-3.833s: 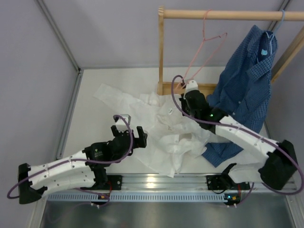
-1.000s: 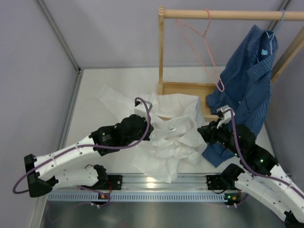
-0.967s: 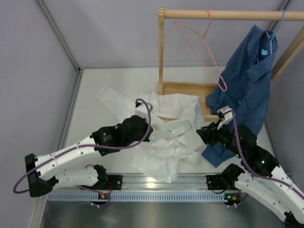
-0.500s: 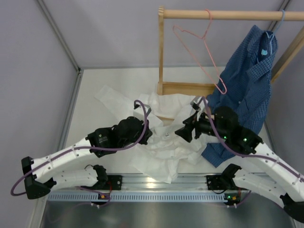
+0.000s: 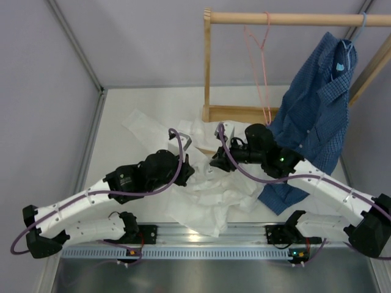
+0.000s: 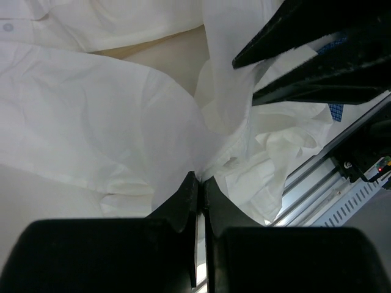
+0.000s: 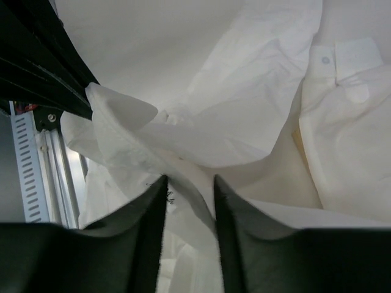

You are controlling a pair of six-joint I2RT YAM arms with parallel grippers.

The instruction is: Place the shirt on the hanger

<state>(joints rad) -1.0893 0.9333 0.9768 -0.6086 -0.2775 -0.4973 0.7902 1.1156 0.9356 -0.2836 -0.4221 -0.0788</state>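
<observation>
The white shirt (image 5: pixel 214 186) lies crumpled on the table between both arms. My left gripper (image 5: pixel 186 173) is shut on a pinch of its fabric; in the left wrist view the fingertips (image 6: pixel 200 178) meet on the shirt (image 6: pixel 91 110). My right gripper (image 5: pixel 215 162) faces it from the right, close to the left one. In the right wrist view its jaws (image 7: pixel 189 178) stand apart with a raised fold of the shirt (image 7: pixel 256 91) between them. The pink hanger (image 5: pixel 261 67) hangs empty from the wooden rail, apart from both grippers.
A wooden rack with post (image 5: pixel 207 67), top rail (image 5: pixel 299 19) and base tray (image 5: pixel 241 113) stands at the back. A dark blue checked shirt (image 5: pixel 314 104) hangs on a light blue hanger (image 5: pixel 360 27) at the right. A metal rail (image 5: pixel 201 235) runs along the near edge.
My right arm swung left from beside the blue shirt to the white shirt, opened, and now straddles a fold. The pink hanger swings on the rail. The left gripper has shut.
</observation>
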